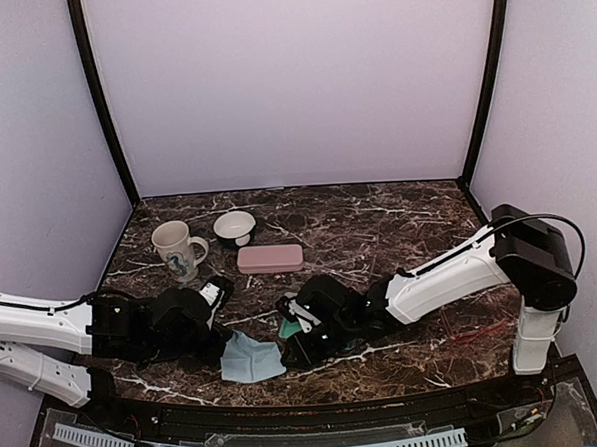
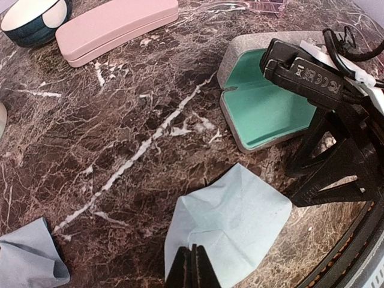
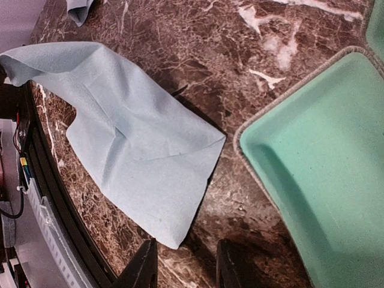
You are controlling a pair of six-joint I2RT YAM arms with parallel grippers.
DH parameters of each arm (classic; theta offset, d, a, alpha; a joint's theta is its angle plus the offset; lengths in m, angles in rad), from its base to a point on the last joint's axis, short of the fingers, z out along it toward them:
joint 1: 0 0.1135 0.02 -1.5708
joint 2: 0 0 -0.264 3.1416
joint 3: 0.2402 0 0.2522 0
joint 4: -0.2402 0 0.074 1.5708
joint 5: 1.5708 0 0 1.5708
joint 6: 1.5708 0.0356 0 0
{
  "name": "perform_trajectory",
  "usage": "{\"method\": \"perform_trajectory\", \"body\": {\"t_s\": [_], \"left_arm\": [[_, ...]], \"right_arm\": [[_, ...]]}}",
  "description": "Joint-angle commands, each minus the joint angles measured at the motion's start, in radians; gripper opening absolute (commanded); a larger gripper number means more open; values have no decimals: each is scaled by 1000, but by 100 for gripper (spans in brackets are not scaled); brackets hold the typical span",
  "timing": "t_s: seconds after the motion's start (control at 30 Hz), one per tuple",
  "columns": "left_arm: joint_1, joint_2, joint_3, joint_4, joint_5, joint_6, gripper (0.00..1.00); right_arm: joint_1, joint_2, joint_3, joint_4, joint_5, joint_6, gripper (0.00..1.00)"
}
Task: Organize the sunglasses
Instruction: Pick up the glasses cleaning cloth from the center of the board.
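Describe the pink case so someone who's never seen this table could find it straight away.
On the dark marble table, look back left, where a mug and a white bowl stand. The pink case lies just nearer than the bowl, to its right. It is closed and pink; the other case is grey, open, green inside.

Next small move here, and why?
Probably close the right gripper on the light-blue cloth too: the left gripper is shut on its edge, and the right gripper, jaws open, hovers just beside it.
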Motion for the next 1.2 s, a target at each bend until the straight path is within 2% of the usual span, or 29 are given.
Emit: {"method": "perform_trajectory", "body": {"t_s": [0.0,0.33,0.73,1.17], "left_arm": [[17,-5,-38,19,-19,-39,0],[70,38,-101,102,27,-52,0],[127,14,-162,165,88,-78,0],[136,11,-182,185,105,-76,0]], "right_arm": [[13,36,51,28,-4,-15,34],[21,83,138,25,-5,-64,32],[19,170,234,9,-30,-85,31],[28,214,312,-82,36,-140,31]]}}
